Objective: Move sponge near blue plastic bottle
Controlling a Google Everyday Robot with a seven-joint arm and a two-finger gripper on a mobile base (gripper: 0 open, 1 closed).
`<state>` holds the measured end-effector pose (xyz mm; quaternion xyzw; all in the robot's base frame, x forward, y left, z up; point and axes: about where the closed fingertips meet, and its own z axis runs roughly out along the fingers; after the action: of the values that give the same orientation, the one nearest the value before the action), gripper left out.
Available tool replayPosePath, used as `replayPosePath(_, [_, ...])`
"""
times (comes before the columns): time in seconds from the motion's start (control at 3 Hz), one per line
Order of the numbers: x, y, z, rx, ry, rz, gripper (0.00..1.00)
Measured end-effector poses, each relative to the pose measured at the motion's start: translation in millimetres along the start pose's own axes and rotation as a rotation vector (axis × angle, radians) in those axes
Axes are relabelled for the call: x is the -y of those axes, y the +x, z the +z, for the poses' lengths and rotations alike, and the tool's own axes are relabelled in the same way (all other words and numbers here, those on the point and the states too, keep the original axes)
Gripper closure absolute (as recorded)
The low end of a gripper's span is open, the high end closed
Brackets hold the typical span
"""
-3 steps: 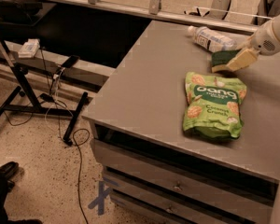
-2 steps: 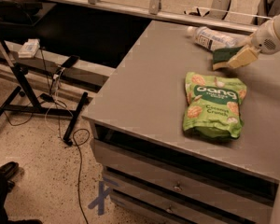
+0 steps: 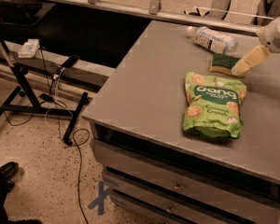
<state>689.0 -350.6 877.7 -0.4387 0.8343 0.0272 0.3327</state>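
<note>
The sponge, dark green on top with a pale yellow base, lies flat on the grey table at the far right. The blue plastic bottle, clear with a white cap pointing left, lies on its side just behind the sponge, a short gap apart. My gripper, cream-coloured, reaches in from the right edge and is at the sponge's right end, touching or nearly touching it.
A bright green snack bag lies flat in front of the sponge. The table has drawers below its front edge. To the left, off the table, stand a black metal stand and cables on the floor.
The sponge now sits slightly nearer the snack bag than before. My gripper has shifted a little to the right. The bottle and the bag have not moved.
</note>
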Motion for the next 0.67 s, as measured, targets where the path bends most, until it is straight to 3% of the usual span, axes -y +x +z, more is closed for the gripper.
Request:
replayPosePath(0.33, [2, 1, -19, 0.025, 0.011, 0.007, 0.0])
replayPosePath(0.67, [-6, -6, -56, 0.1, -0.015, 0.029, 0.0])
